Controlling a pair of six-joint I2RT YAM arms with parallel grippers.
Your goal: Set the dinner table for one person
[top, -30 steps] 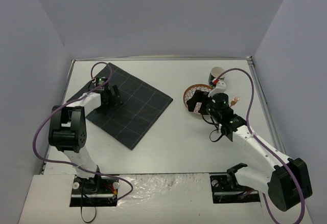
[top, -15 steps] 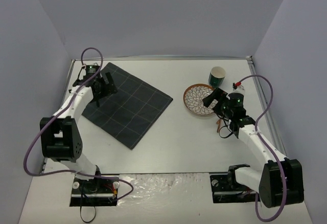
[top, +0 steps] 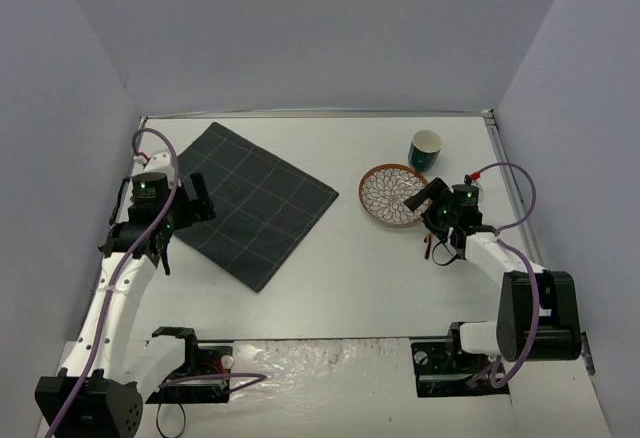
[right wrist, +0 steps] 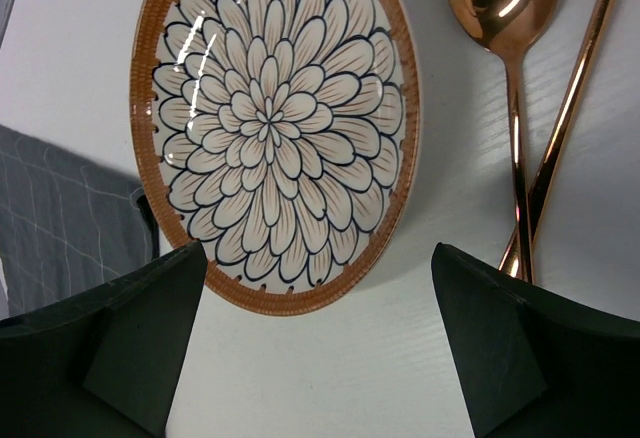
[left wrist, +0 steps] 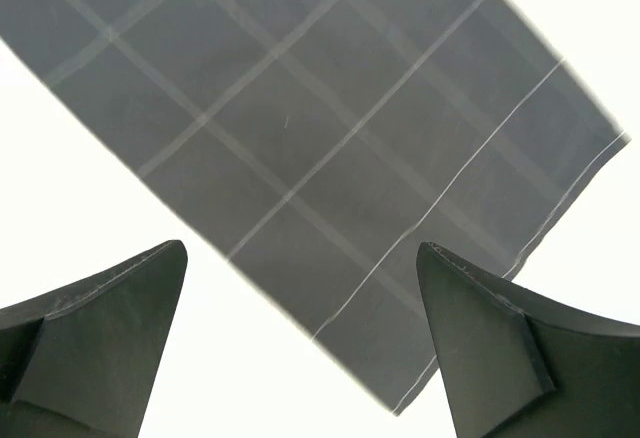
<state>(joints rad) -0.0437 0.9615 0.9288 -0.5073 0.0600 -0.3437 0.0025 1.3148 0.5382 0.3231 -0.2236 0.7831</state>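
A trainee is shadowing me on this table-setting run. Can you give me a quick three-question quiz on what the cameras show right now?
1. True or false: the plate sits on the checked mat.
2. In the right wrist view, what lies to the right of the plate? A: a copper-coloured spoon. B: a glass. C: a folded napkin.
3. Fill in: the left fingers and the right fingers stand ___, holding nothing.

Key: 1 false, the plate lies on the bare table, apart from the mat. 2 A. 3 open.
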